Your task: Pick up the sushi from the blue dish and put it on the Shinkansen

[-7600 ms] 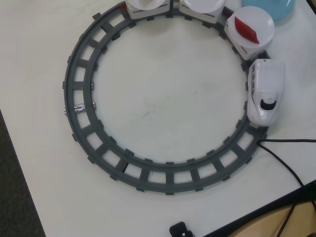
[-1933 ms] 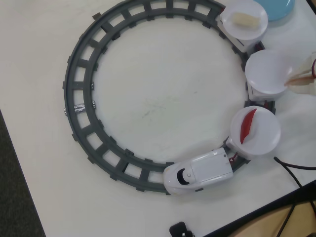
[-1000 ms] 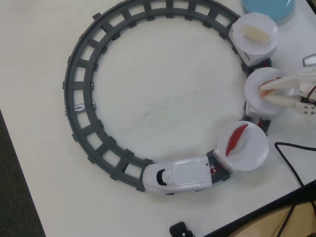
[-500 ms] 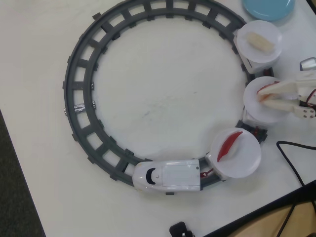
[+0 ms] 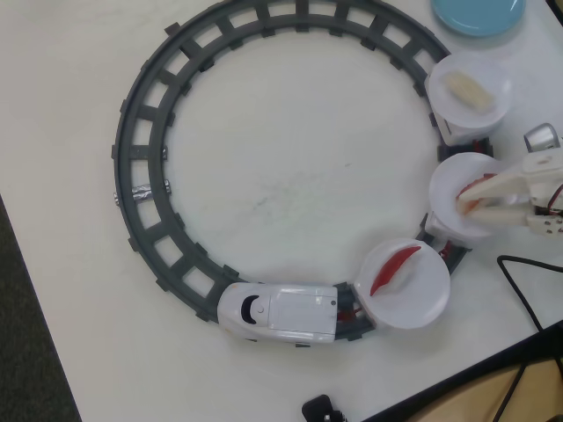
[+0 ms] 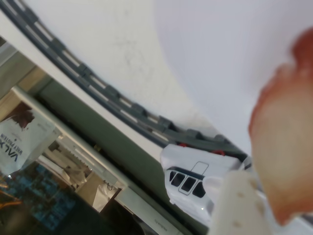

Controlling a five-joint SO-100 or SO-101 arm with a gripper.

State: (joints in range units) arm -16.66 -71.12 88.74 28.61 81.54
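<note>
In the overhead view my gripper (image 5: 467, 200) reaches in from the right edge, shut on the sushi (image 5: 475, 195), a pink-orange piece with a red edge. It holds the piece low over the middle car's white plate (image 5: 449, 180); whether they touch I cannot tell. The white Shinkansen (image 5: 277, 312) sits on the bottom of the grey track (image 5: 141, 189), nose pointing left. The blue dish (image 5: 478, 13) lies at the top right, bare where visible. In the wrist view the sushi (image 6: 283, 161) fills the right side, blurred, beside one pale finger (image 6: 234, 205).
The front car's plate (image 5: 418, 299) carries a dark red curved piece (image 5: 394, 269). The rear car's plate (image 5: 493, 70) carries a pale beige piece (image 5: 468, 90). A black cable (image 5: 528, 268) runs along the table's lower right, near the table edge.
The train has rolled on along the bottom of the track, nose further left. My gripper, still holding the sushi, has shifted down with the middle plate.
</note>
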